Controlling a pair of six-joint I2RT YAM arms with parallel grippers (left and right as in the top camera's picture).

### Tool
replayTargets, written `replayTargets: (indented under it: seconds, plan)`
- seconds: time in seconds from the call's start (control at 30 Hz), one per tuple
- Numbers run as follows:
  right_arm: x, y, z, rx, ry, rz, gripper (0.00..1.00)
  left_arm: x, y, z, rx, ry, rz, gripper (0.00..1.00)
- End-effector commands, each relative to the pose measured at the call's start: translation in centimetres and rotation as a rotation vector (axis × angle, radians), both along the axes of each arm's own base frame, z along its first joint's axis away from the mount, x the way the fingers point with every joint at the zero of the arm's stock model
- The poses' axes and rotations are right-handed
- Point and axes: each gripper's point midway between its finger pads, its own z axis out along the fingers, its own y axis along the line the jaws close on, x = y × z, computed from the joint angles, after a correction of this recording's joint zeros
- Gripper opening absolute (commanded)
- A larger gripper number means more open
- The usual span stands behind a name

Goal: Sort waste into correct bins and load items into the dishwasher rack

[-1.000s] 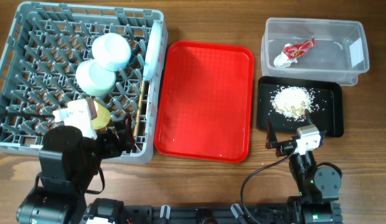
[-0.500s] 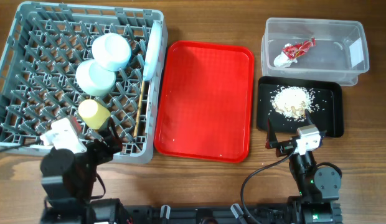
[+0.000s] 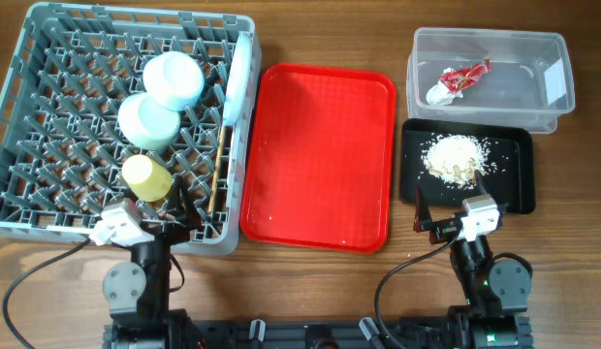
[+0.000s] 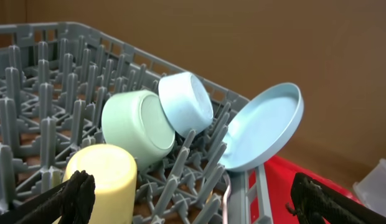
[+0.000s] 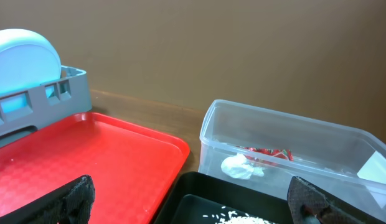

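The grey dishwasher rack (image 3: 48, 116) holds a pale blue-white bowl (image 3: 173, 80), a pale green bowl (image 3: 148, 121), a yellow cup (image 3: 145, 176), a white plate on edge (image 3: 239, 73) and chopsticks (image 3: 219, 174). The spoon is not clearly visible. My left gripper (image 3: 157, 215) is open and empty at the rack's front edge; its wrist view shows the cup (image 4: 103, 177) and both bowls. The red-and-white wrapper (image 3: 460, 78) lies in the clear tub (image 3: 562, 58). The food scraps (image 3: 456, 157) lie in the black tray (image 3: 519, 184). My right gripper (image 3: 452, 206) is open and empty at the tray's front edge.
A red serving tray (image 3: 320, 155) lies between the rack and the bins, with a few crumbs near its front edge. The wooden table (image 3: 310, 281) runs along the front, where both arm bases stand.
My left arm has come down lower at the rack's front edge. The yellow cup stays lying in the rack. The right arm has not moved.
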Motion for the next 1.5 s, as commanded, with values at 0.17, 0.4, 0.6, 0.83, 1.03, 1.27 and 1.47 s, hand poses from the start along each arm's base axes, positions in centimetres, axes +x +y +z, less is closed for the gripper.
replayTargets:
  seconds: [0.17,0.4,0.6,0.83,1.03,1.27,1.47]
  plan:
    - [-0.1,0.3,0.2,0.007,-0.009,0.017,1.0,0.3,0.7,1.4,0.017,-0.162,0.037,1.0]
    - [-0.1,0.3,0.2,0.006,-0.009,0.018,1.0,0.5,0.1,-1.5,0.08,-0.033,-0.007,1.0]
    - [-0.1,0.3,0.2,0.007,-0.009,0.018,1.0,0.5,-0.3,-2.4,0.075,0.0,-0.027,1.0]
    - [-0.1,0.3,0.2,0.006,-0.009,0.017,1.0,0.5,-0.4,-2.4,0.072,-0.001,-0.033,1.0]
    - [-0.1,0.3,0.2,0.007,-0.009,0.018,1.0,0.5,-0.4,-2.4,0.072,-0.001,-0.033,1.0]
    - [-0.1,0.3,0.2,0.006,-0.009,0.018,1.0,0.5,-0.4,-2.4,0.072,-0.002,-0.033,1.0]
    - [-0.1,0.3,0.2,0.007,-0.009,0.018,1.0,0.5,-0.4,-2.4,0.072,-0.001,-0.033,1.0]
